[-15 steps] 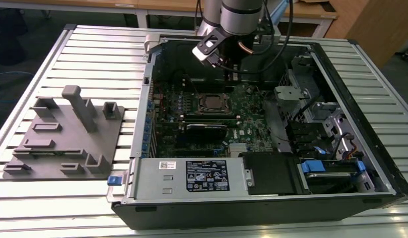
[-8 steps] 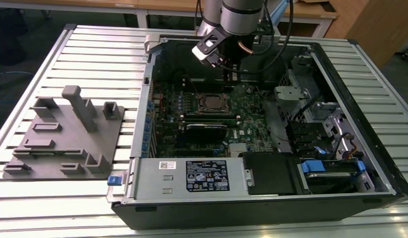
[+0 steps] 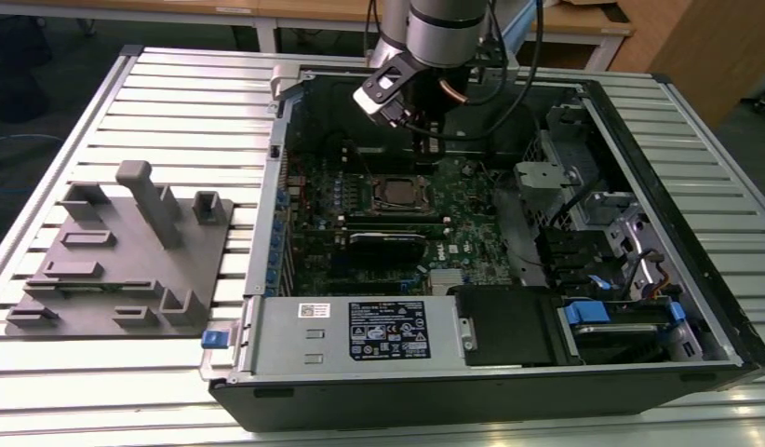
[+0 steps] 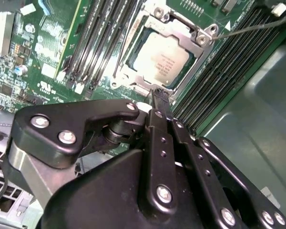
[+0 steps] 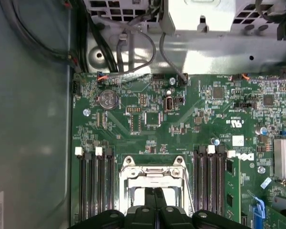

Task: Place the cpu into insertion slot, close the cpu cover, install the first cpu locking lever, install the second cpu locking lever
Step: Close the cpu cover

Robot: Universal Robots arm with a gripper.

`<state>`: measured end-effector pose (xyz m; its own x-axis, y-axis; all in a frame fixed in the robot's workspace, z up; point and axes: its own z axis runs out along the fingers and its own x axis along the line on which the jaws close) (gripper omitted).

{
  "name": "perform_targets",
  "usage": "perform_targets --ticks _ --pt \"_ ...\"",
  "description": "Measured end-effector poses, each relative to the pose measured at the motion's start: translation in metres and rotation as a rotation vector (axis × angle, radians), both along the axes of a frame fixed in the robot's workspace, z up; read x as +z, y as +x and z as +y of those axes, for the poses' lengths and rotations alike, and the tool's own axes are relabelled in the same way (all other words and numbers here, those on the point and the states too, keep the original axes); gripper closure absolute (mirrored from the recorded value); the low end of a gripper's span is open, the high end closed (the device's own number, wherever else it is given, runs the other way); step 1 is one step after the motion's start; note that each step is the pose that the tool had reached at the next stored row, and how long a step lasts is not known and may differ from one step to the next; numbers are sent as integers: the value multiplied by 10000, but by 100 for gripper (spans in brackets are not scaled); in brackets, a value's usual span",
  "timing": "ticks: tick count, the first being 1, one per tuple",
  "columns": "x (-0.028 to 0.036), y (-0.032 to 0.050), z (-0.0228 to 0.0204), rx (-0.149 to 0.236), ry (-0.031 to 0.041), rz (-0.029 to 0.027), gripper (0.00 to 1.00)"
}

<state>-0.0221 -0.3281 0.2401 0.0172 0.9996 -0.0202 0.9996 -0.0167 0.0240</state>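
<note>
Cpu (image 4: 161, 59) lies flat in the insertion slot (image 4: 118, 81), its dull silver top showing through the cut-out of the cpu cover (image 4: 186, 33), which lies down over its edges. Just above the slot's near edge hangs the gripper (image 4: 159, 95), its two black fingers pressed together with nothing between them. A thin wire lever (image 4: 250, 28) runs out from one corner of the cover across the memory slots (image 4: 93, 43) that flank the socket on the green motherboard (image 4: 43, 47). Farther along the board in the first wrist view sits a coin battery (image 5: 108, 98). In the exterior view the open computer case (image 3: 631, 140) rests on a slatted table (image 3: 171, 102), with a grey fixture block (image 3: 122, 251) at the exterior view's left.
</note>
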Motion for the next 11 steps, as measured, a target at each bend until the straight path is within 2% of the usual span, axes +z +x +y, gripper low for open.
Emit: perform_targets --ticks 4,8,11 --pt "-30 -36 -2 1 -3 2 89" --pt "-46 -118 -1 0 -2 1 89" --pt "-75 -149 -2 0 -2 1 89"
